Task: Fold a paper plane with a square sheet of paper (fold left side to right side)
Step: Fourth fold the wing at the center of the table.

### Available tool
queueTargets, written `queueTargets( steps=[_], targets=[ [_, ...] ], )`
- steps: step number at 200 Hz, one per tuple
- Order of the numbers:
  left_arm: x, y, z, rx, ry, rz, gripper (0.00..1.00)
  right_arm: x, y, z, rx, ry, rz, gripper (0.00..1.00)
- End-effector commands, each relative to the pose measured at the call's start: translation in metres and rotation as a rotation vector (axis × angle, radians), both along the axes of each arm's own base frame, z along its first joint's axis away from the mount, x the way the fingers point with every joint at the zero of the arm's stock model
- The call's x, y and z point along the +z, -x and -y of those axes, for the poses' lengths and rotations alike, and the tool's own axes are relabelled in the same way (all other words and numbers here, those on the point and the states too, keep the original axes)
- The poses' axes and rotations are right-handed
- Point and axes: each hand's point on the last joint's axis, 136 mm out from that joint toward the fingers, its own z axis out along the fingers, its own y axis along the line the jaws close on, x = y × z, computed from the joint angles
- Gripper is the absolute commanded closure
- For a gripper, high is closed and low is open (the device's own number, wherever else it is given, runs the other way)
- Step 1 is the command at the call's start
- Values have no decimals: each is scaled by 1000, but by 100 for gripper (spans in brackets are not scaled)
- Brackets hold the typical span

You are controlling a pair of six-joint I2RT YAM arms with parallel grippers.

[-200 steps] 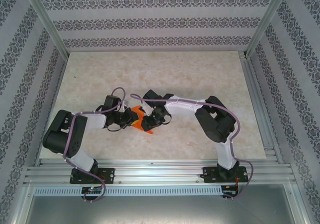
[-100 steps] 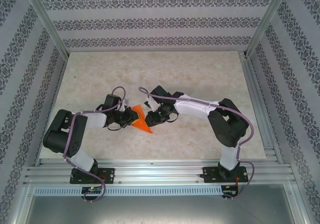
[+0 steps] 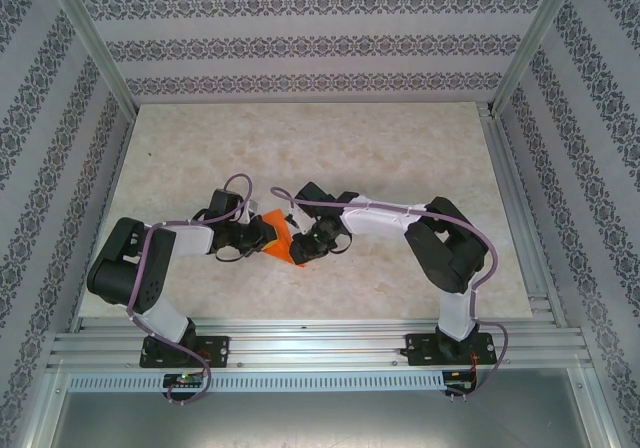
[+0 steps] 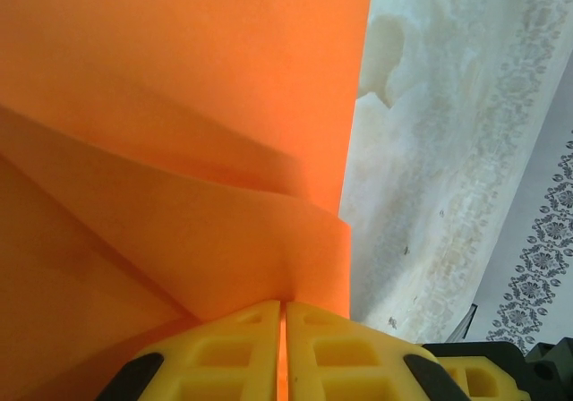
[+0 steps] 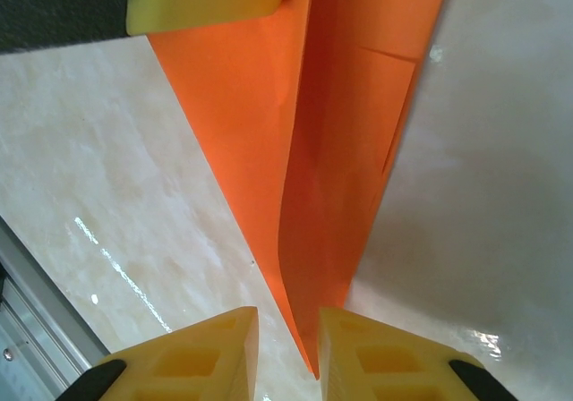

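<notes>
1. Found the paper [image 4: 179, 106] thin, matte, bright orange and unmarked, folded into overlapping flaps with straight, sharp creases.
2. Saw it taper, in the right wrist view, to a narrow point, with one long crease running down the middle toward that tip and a small straight-edged flap along one side.
3. Located it from above as a small orange triangle near the middle of the desk [image 3: 400, 158], a little to the near-left, caught between the two wrists. Could not tell whether the tip touched the desk.
4. Found the left fingers [image 4: 269, 334] pressed together on the paper's edge, pinching it, with a thin sliver of orange showing in the seam between them.
5. Found the right fingers [image 5: 345, 356] a narrow gap apart, straddling the paper's point without clamping it. Noted the tip just beside one finger and a strip of bare desk beside the other.
6. Noted both pairs as yellow moulded plastic with recessed square pockets, set on black mounts.
7. Noted the desk as a glossy, cream, marbled surface with faint veining and bright streaks of glare.
8. Noted pale wallpaper [image 3: 300, 43] with dark floral bands on three sides, ribbed aluminium rails [image 3: 300, 348] along the near edge, and black-and-white arms [image 3: 130, 268] bent inward toward the paper.
</notes>
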Motion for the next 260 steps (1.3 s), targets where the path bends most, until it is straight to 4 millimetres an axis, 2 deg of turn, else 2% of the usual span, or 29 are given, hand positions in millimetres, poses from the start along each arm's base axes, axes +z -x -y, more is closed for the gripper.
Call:
queueTargets(
  steps=[1,108,150,169,197,229,260],
  targets=[
    [-1,0,3,-22,-17,8,91,-14,8,4,20,42,-9,76],
    [3,-8,4,-30,-31,19,91,-21,17,5,63,60,-2,92],
    [1,-9,3,-29,-40,18,91,-30,26,10,94,87,7,94],
    [1,-10,4,-32,-37,19,91,-29,26,11,93,81,12,91],
    [3,-11,5,-34,-32,23,91,-9,16,2,55,-6,14,81],
    [3,-11,5,-38,-33,24,91,21,-5,-8,1,-123,22,73],
    [3,-11,5,-38,-33,25,91,22,-32,-8,-83,-137,7,70]
  ],
)
